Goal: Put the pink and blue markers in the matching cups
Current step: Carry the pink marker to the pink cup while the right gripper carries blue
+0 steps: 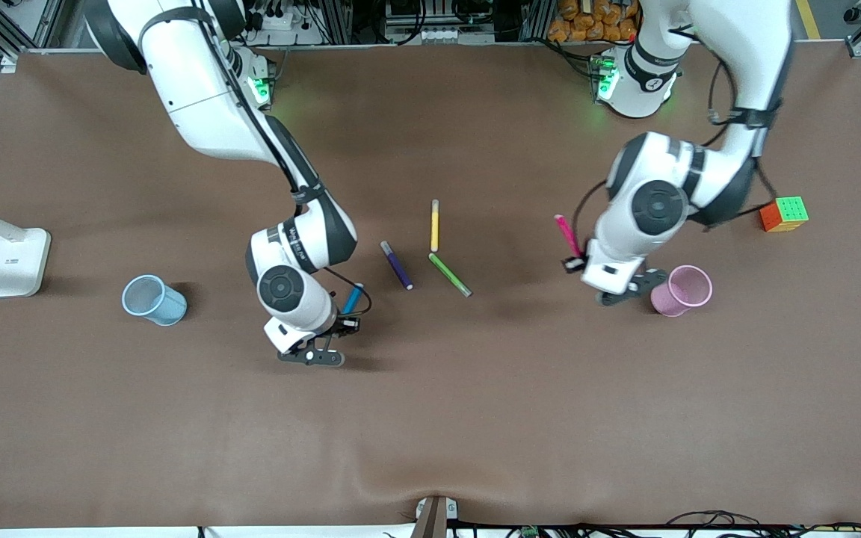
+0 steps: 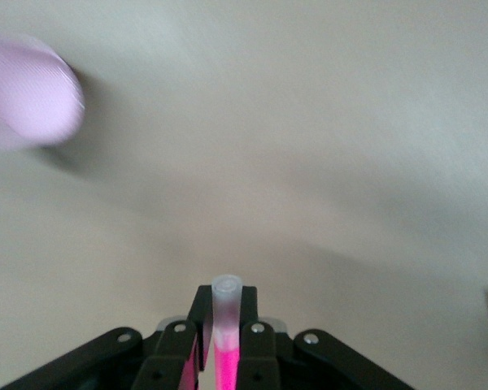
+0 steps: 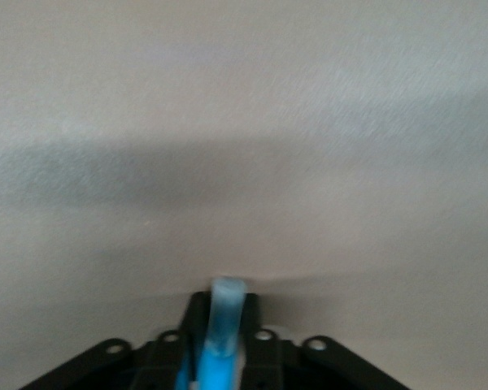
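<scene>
My left gripper [image 1: 574, 263] is shut on the pink marker [image 1: 566, 233] and holds it above the table beside the pink cup [image 1: 683, 290]. In the left wrist view the fingers [image 2: 252, 305] clamp the pink marker [image 2: 225, 349], grey cap outward, and the pink cup [image 2: 28, 93] shows blurred. My right gripper [image 1: 347, 323] is shut on the blue marker [image 1: 353, 299] above the table, apart from the blue cup [image 1: 152, 299], which stands toward the right arm's end. In the right wrist view the blue marker [image 3: 221, 337] sits between the fingers [image 3: 250, 313].
A dark purple pen [image 1: 396, 265], a yellow pen [image 1: 435, 225] and a lime-green pen [image 1: 450, 274] lie mid-table between the arms. A colour cube [image 1: 783, 214] sits near the left arm. A white lamp base [image 1: 16, 261] stands at the right arm's end.
</scene>
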